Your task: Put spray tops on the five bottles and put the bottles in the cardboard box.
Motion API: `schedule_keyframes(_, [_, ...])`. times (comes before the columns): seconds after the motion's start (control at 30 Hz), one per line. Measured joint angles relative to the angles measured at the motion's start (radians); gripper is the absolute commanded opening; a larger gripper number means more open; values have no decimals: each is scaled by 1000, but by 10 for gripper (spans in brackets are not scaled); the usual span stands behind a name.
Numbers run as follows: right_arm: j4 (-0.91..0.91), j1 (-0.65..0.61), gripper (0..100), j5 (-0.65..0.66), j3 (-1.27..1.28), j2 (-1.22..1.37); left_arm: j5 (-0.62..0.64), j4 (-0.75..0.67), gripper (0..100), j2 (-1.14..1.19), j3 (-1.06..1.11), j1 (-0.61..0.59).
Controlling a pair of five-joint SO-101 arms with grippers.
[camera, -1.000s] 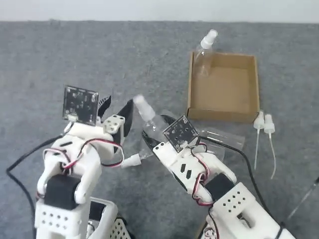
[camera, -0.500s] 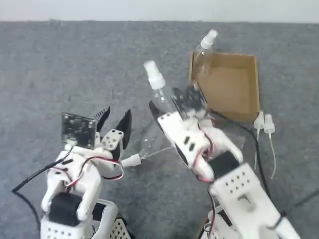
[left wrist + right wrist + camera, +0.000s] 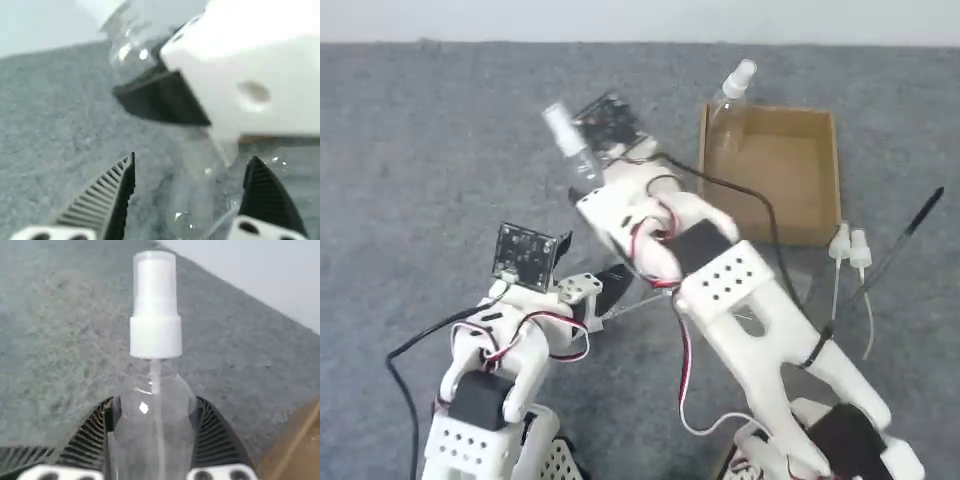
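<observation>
One of the bottles, spray top point(image 3: 155, 315) on; right end effector point(image 3: 155, 405) grips it.

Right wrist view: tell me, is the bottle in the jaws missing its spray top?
No, the bottle held by the right gripper carries a white spray top seated on its neck.

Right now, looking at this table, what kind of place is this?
Probably a robotics lab or hobby test bench, not a kitchen or a factory line. Two white arms stand on a grey felt-like mat, with a box, loose spray tops and a clear bottle gripped in the right fingers.
</observation>
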Motion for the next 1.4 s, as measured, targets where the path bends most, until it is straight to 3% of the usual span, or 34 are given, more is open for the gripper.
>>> schedule_keyframes(0.4, [210,-9,6,0,-38,-132,5,-61,324,-9,34,-31])
schedule_keyframes(0.73, [279,29,6,-2,-43,-219,0,-61,324,-6,35,-31])
schedule_keyframes(0.87, [301,147,6,0,-74,-219,0,-61,324,0,51,-37])
schedule_keyframes(1.03, [336,396,6,86,-166,-219,0,-61,311,0,51,-34])
schedule_keyframes(1.2, [302,589,6,103,-172,-203,-2,-61,180,0,51,-38])
schedule_keyframes(1.33, [209,651,6,103,-172,-100,-2,-61,30,0,51,-43])
schedule_keyframes(1.4, [152,661,6,103,-172,-29,-2,-61,9,0,51,-43])
